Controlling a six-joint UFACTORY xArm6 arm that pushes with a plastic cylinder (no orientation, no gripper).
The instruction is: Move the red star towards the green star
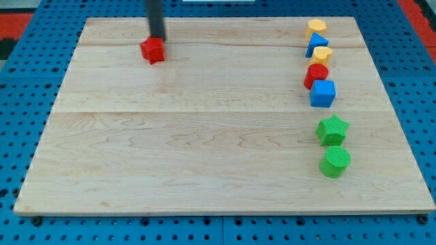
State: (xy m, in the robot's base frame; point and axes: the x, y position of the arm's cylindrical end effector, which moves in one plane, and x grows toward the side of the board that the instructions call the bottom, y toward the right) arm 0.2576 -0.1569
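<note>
Camera view cuts off the top of my rod, so only its dark lower part shows, standing straight up. My tip [157,38] sits right at the top edge of the red star [153,50], and it is hard to tell if they touch or are just beside each other. The tip holds nothing; it only pushes. The red star is near the top left of the wooden board [204,156], well apart from the green star [332,129], which is far over on the view's right. Just below the green star is a green round block [335,162]. Above it runs a close line of blocks: a blue cube [323,93], a red round block [316,75], a yellow block [321,55], a blue block [316,45] partly hidden, and another yellow block [316,27]. Around the board is a blue table with holes [27,102].
</note>
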